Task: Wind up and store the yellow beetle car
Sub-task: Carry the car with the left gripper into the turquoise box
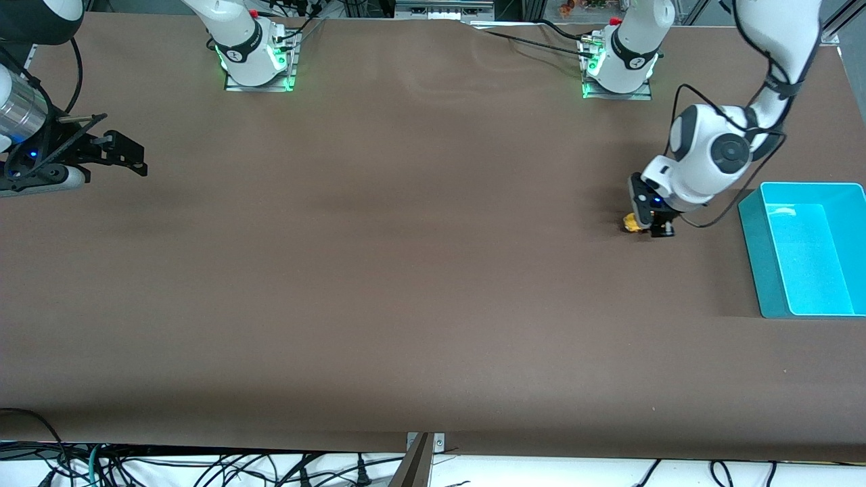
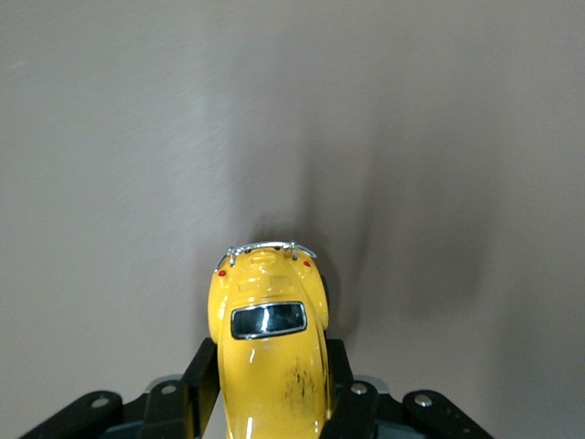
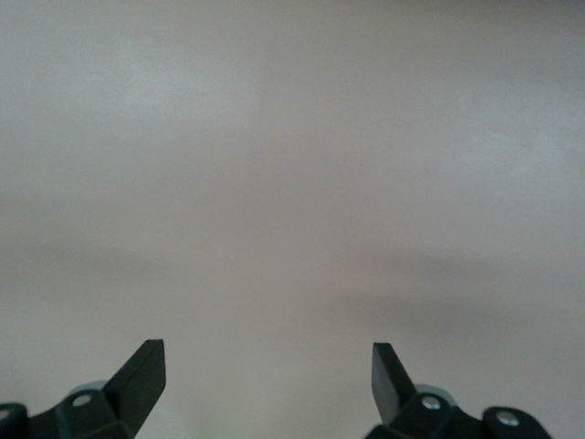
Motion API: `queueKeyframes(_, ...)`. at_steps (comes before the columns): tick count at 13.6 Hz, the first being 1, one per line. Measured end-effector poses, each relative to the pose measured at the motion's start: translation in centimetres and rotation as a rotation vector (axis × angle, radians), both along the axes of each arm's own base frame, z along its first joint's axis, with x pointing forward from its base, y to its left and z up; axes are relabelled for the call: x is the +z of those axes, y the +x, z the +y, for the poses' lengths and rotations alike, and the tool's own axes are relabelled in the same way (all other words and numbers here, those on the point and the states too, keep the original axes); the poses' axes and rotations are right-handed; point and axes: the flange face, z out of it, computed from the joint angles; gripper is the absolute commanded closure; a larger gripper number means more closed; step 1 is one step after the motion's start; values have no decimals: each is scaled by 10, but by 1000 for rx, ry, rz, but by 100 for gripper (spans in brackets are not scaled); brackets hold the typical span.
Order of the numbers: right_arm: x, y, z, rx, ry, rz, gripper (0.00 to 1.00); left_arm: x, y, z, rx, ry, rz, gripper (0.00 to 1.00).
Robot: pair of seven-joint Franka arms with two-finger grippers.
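Note:
The yellow beetle car [image 1: 632, 222] is down at the brown table near the left arm's end, beside the teal bin. My left gripper [image 1: 648, 227] is shut on it. In the left wrist view the car [image 2: 270, 352] sits between the two black fingers [image 2: 203, 384], which press on its sides, and its rear window and chrome bumper point away from the wrist. I cannot tell whether its wheels touch the table. My right gripper [image 1: 125, 154] waits open and empty over the right arm's end of the table; the right wrist view shows its spread fingertips [image 3: 268, 375] over bare table.
An empty teal bin [image 1: 758, 257] stands at the left arm's end of the table, close beside the left gripper. The two arm bases [image 1: 257, 54] stand along the table's edge farthest from the front camera. Cables hang below the front edge.

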Motion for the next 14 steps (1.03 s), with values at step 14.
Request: queueKeyframes(14, 0, 0, -1, 9, 0, 0, 0, 115, 84, 274, -78, -28, 93, 86)
